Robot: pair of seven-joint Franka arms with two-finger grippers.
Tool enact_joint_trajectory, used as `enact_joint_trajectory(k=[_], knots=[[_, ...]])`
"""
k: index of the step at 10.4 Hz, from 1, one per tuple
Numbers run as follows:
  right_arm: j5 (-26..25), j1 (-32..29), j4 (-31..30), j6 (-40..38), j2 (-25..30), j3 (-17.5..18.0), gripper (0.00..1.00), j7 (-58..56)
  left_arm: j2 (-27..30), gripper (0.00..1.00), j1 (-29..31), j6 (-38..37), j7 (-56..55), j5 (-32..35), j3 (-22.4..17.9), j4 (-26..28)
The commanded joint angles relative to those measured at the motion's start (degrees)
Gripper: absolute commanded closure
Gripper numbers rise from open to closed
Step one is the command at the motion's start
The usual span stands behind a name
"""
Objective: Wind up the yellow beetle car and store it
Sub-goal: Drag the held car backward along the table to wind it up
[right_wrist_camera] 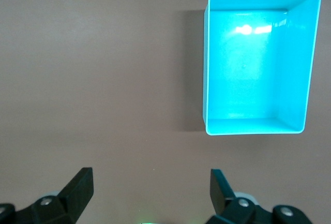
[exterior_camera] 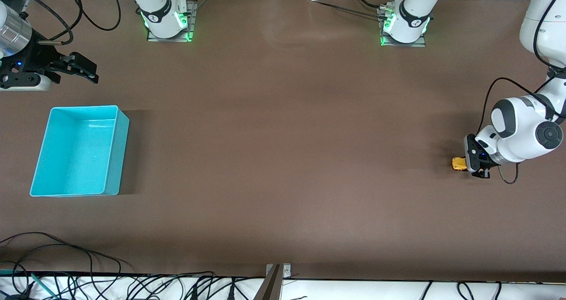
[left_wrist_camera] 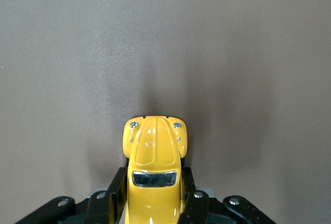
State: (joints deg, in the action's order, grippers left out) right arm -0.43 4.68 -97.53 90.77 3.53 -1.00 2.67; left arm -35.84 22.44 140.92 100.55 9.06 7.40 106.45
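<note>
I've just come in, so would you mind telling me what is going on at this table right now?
The left gripper is down at the table at the left arm's end, its fingers closed around the yellow beetle car, which sits on the table. The right gripper waits open in the air at the right arm's end, near the teal bin, which has nothing in it. The car has not been stored yet.

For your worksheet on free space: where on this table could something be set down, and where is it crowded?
The table lies bare between the teal bin and the yellow beetle car. It is crowded only where the left hand grips the car. The right hand waits open near the bin.
</note>
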Motion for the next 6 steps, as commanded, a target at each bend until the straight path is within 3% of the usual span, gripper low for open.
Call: enact_joint_trajectory(k=[1,2,3,6], knots=[[-0.36,0.15,-0.82,0.54,0.60,0.12,0.00,0.49,-2.65,0.93,0.94,-0.21,0.70,2.28,-0.10,-0.98],[-0.36,0.15,-0.82,0.46,0.60,0.12,0.00,0.49,-2.57,0.72,0.94,-0.21,0.61,2.19,-0.10,-0.98],[-0.28,0.15,-0.82,0.54,0.60,0.12,0.00,0.49,-2.04,0.02,1.99,-0.38,0.70,1.24,0.16,-1.59],[-0.36,0.15,-0.82,0.54,0.60,0.12,0.00,0.49,3.30,0.00,2.52,-8.36,0.26,0.27,1.91,-2.30]])
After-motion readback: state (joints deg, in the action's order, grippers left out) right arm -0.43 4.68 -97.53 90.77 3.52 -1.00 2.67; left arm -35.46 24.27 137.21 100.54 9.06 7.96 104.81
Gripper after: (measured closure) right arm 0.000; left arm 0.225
